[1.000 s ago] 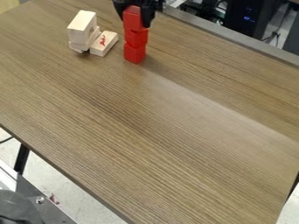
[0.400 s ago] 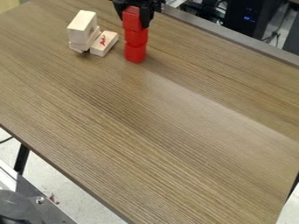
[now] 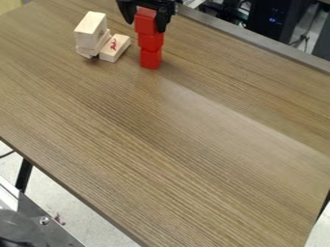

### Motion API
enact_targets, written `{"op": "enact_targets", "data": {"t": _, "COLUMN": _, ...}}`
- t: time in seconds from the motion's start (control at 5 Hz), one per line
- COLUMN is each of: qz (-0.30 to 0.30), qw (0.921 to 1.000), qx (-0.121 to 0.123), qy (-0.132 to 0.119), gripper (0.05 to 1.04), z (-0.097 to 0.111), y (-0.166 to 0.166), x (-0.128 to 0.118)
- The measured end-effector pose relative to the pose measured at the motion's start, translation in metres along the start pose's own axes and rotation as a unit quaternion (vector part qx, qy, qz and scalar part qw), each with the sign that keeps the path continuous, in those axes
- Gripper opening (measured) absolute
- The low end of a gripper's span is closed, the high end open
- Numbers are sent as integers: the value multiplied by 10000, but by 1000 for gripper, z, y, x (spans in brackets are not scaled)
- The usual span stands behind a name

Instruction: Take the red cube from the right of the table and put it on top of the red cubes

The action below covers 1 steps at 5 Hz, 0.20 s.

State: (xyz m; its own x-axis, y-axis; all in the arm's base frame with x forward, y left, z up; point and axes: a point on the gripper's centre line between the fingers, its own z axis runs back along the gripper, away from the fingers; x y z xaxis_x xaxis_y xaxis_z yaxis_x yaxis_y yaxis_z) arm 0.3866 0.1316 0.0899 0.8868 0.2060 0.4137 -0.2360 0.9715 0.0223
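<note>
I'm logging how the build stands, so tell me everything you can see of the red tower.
The red tower is three plain red cubes stacked upright on the wood-grain table, just right of the pale wooden blocks in the picture. The cubes sit slightly out of line, the top one shifted a little to the picture's left. The open gripper straddles the top cube; whether it touches, I cannot tell.

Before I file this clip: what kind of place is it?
Likely a robotics lab or workshop. A black pincer hangs over a wood-grain table around a small stack of red cubes, and dark electronics with blue lights stand behind the table's far edge.
</note>
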Motion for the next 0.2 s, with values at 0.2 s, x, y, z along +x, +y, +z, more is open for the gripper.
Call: {"op": "enact_targets", "data": {"t": 0.2, "qz": -13, "qw": 10000, "qx": 23, "qy": -5, "gripper": 999, "z": -1, "y": 0, "x": 0}}
